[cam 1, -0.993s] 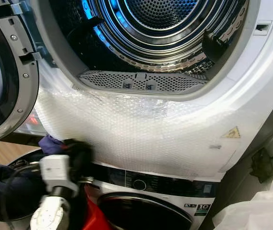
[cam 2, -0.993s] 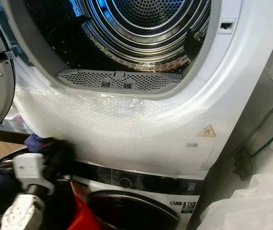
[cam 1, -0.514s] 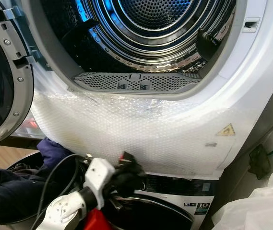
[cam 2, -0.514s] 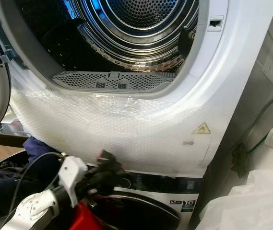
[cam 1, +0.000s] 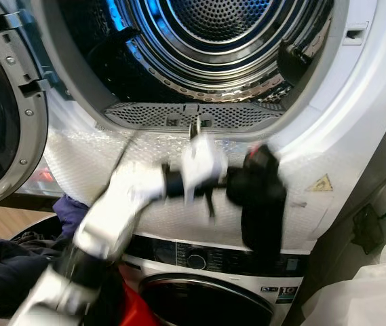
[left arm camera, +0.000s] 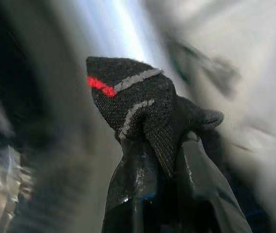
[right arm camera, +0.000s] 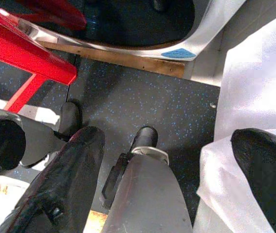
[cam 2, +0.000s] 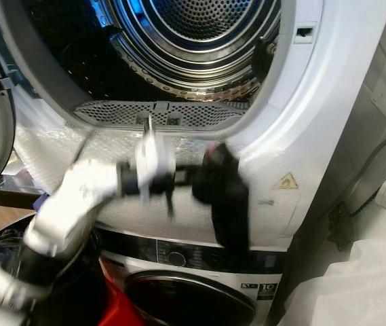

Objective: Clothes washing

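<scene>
My left arm reaches up in front of the upper machine, blurred by motion. Its gripper (cam 1: 239,185) is shut on a black knitted garment (cam 1: 260,207) that hangs down over the bubble wrap (cam 1: 91,163), just below the open drum (cam 1: 220,34). In the left wrist view the garment (left arm camera: 138,107) shows grey stripes and a red mark, pinched between the black fingers (left arm camera: 128,184). My right gripper (right arm camera: 167,141) hangs low over the dark speckled floor, open, its fingers (right arm camera: 65,179) wide apart with nothing between them.
The upper machine's door (cam 1: 3,102) stands open at the left. A lint grille (cam 1: 193,115) lines the opening's lower lip. Below is a second machine (cam 1: 206,299), a pile of dark clothes (cam 1: 6,272), a red frame (right arm camera: 26,53) and a white bag (cam 1: 362,299).
My left arm has swung up and to the right, from the dark clothes pile to just below the drum opening, carrying the black garment.
</scene>
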